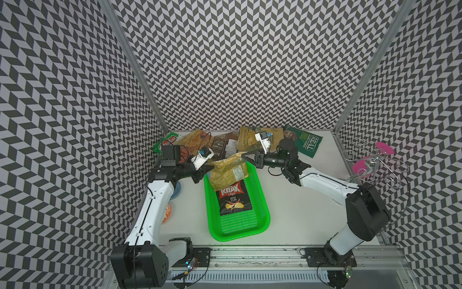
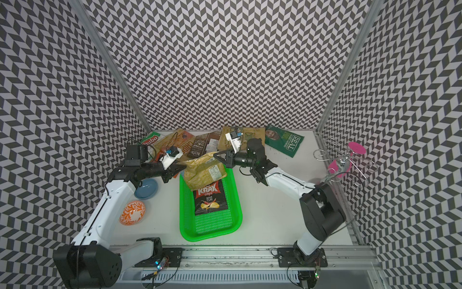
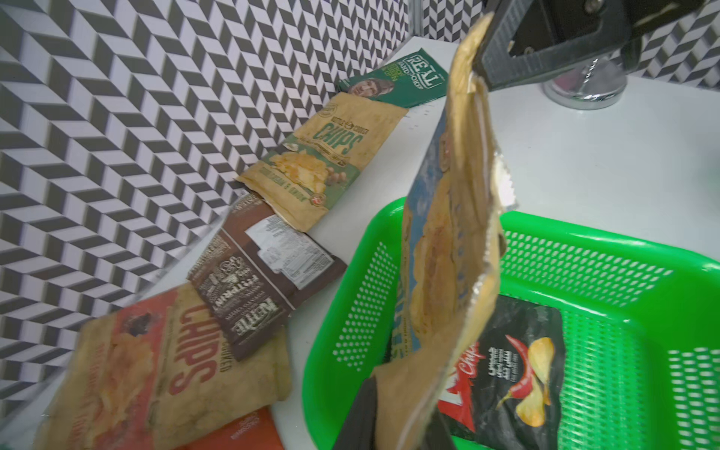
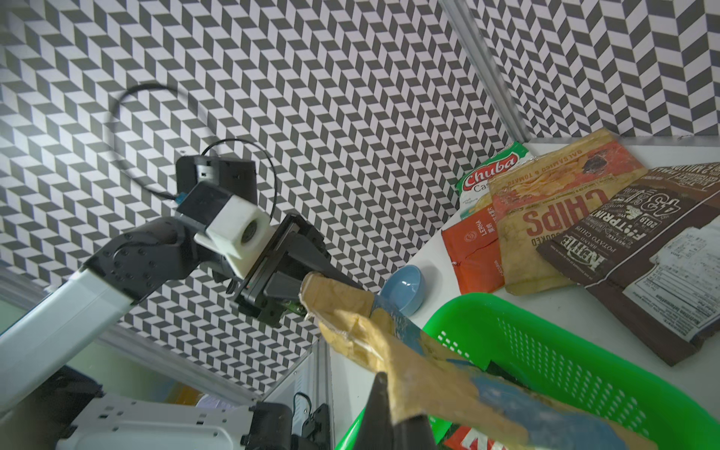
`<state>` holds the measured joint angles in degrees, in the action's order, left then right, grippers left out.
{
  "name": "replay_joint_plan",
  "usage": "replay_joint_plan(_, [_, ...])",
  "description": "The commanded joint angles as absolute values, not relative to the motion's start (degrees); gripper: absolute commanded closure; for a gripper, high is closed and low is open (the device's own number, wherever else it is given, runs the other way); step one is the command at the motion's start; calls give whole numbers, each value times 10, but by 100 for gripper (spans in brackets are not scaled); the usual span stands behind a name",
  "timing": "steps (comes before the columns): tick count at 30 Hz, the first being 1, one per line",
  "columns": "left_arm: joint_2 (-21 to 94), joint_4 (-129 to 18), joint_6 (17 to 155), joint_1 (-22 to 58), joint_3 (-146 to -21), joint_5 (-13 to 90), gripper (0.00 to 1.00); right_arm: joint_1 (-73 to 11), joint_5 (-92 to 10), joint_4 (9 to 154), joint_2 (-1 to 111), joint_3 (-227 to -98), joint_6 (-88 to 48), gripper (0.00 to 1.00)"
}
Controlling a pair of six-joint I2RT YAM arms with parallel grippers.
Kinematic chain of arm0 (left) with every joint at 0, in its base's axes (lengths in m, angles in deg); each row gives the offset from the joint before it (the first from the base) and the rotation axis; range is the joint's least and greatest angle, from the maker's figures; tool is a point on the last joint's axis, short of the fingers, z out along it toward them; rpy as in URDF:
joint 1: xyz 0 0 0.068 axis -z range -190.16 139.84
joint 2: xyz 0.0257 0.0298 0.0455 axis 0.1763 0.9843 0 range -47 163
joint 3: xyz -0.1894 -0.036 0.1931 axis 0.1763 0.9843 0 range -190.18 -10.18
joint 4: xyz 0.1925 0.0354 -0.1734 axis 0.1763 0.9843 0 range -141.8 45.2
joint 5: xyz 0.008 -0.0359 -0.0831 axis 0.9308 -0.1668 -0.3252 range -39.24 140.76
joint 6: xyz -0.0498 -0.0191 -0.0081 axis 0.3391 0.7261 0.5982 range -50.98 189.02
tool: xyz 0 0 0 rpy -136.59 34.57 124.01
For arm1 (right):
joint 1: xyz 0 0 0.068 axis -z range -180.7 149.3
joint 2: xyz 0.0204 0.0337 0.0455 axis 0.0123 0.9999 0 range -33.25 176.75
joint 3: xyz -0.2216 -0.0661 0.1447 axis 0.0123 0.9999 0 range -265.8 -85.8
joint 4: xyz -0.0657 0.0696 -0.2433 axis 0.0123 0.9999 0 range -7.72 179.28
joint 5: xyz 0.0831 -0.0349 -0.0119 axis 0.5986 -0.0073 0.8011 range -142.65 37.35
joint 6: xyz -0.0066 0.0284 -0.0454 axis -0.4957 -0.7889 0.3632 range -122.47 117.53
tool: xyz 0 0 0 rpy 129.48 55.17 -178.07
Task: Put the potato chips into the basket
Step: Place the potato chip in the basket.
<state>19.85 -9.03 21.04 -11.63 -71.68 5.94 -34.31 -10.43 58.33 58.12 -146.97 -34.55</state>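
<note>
Two hands at one tan crinkled chip bag [image 1: 227,172] over 12 o'clock end of bright green perforated plastic basket [image 1: 261,200]: right hand [image 1: 246,156] clamped on it, left hand [image 1: 209,169] slightly parted, grip unclear.

Black bag [image 1: 231,201] reads KRAX, dark green bag [image 1: 303,142] REAL, brown bag [image 3: 265,272] KETTLE.

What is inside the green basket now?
The black KRAX bag lies on the mesh bottom of the basket. A tan bag covers its far end; whatever is beneath cannot be seen.
</note>
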Motion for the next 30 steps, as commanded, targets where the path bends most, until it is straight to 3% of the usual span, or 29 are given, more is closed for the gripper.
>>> replay_joint_plan(1, [190,-6,158,-112,-717,9,66,-348,-103,581,542,-1428,-333,100])
replay_joint_plan(5, [192,77,102,-112,-739,-33,56,-355,-100,610,497,-1379,-330,100])
replay_joint_plan(7, [194,128,67,-111,-755,-45,46,-358,-103,630,465,-1354,-324,94])
replay_joint_plan(9, [197,178,34,-112,-772,-54,37,-360,-100,655,431,-1337,-316,81])
replay_joint_plan(13, [202,258,-9,-111,-812,-70,10,-359,-112,729,372,-1325,-292,47])
replay_joint_plan(16, [193,258,6,-112,-836,-80,1,-359,-137,774,326,-1330,-271,28])
replay_joint_plan(22, [180,156,116,-113,-839,-82,1,-359,-183,784,276,-1338,-251,23])
replay_joint_plan(30, [148,-111,341,-133,-704,25,1,-381,-164,774,342,-1345,-248,26])
